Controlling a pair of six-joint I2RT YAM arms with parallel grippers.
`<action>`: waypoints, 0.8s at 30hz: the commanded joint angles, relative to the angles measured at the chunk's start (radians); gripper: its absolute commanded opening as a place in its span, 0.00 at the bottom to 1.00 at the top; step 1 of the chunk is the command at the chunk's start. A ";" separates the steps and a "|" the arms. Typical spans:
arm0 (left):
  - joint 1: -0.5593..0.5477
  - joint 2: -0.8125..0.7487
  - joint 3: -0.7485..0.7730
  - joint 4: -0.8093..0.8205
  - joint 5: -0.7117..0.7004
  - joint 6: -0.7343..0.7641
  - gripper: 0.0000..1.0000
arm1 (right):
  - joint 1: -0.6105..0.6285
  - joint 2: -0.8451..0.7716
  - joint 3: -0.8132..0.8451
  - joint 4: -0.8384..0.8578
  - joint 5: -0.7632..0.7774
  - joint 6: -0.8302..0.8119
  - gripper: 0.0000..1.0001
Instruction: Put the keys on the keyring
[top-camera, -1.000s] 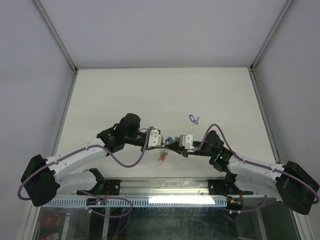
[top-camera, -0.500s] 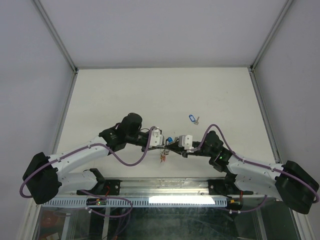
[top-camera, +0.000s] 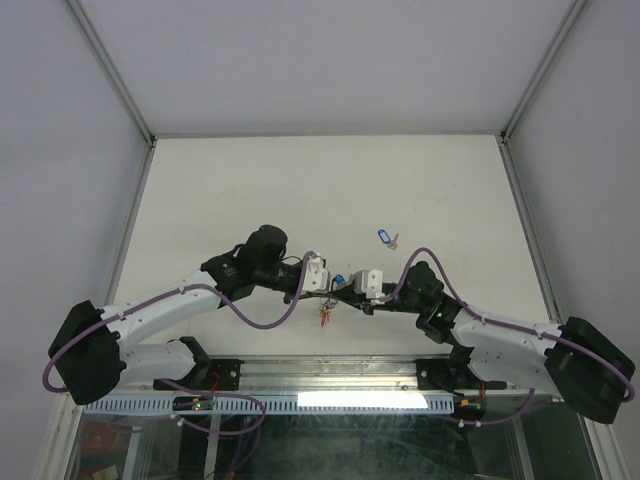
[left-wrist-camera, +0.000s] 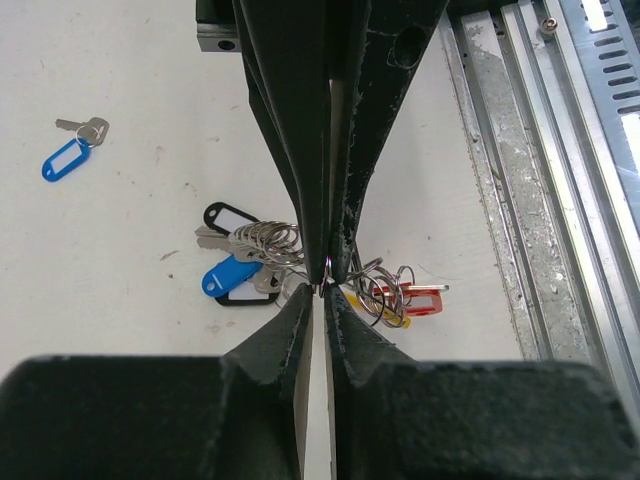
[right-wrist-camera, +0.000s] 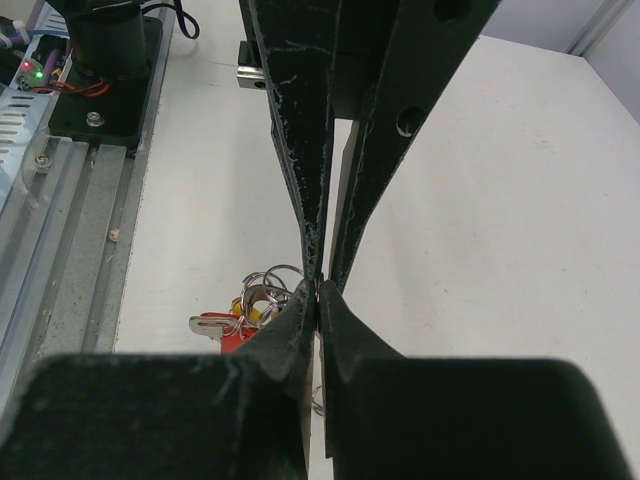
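My two grippers meet tip to tip near the table's front. The keyring shows edge-on as a thin silvery wire between them. My right gripper is shut on it. My left gripper pinches the same wire from the other side, only a sliver between its jaws. Around the tips hangs a bunch of keys: blue tag, black tag, red tag, yellow tag and coiled silver rings. From above the bunch shows as a blue tag and red keys.
A single loose key with a blue tag lies farther back and to the right on the white table; the left wrist camera also catches this loose key. The metal rail runs along the near edge in front of the grippers.
The left jaws have closed further onto the ring. The left arm has crept slightly right toward the right gripper. The right gripper has stayed shut and still.
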 joint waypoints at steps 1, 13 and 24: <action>-0.008 0.003 0.056 0.037 0.027 0.006 0.05 | 0.012 0.009 0.018 0.104 -0.005 -0.005 0.04; -0.008 -0.007 0.060 0.038 -0.018 -0.008 0.00 | 0.014 -0.029 0.017 0.032 0.034 -0.016 0.14; -0.008 -0.006 0.066 0.018 -0.018 0.001 0.00 | 0.013 -0.083 0.040 -0.116 0.070 -0.031 0.13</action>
